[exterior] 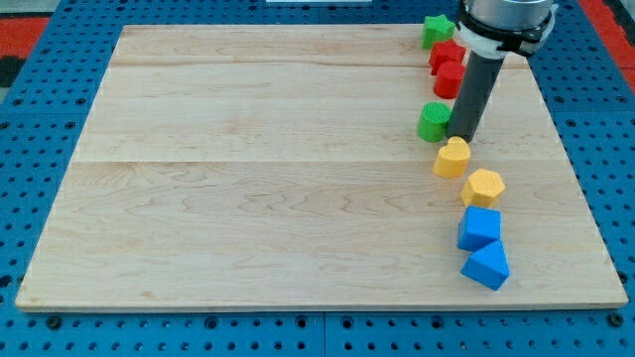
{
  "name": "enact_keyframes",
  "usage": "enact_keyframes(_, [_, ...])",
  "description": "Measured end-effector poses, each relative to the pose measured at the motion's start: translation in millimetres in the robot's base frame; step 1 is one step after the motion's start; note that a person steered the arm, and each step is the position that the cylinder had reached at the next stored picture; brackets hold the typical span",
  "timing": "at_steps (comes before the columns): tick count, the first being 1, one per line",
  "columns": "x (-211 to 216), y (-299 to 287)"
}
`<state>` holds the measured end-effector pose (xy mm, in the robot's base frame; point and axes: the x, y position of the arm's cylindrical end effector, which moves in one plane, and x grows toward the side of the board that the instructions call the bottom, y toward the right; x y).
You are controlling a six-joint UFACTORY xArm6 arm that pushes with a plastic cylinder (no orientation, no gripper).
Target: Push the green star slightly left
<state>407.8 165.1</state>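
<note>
The green star (437, 30) sits at the view's top right, near the board's top edge. My tip (462, 137) is well below it, just right of a green round block (433, 121) and just above a yellow block (452, 157). The rod rises from the tip toward the view's top right and passes just right of the red blocks. The tip does not touch the star.
Two red blocks (447, 55) (448, 79) lie in a column under the star. A yellow hexagon (483, 186) and two blue blocks (479, 227) (486, 265) continue the column down the right side of the wooden board (248, 169).
</note>
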Motion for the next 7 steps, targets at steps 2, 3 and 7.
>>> enact_keyframes(2, [47.5, 2.2])
enact_keyframes(3, [54.8, 6.9])
enact_keyframes(7, [-143.6, 69.5])
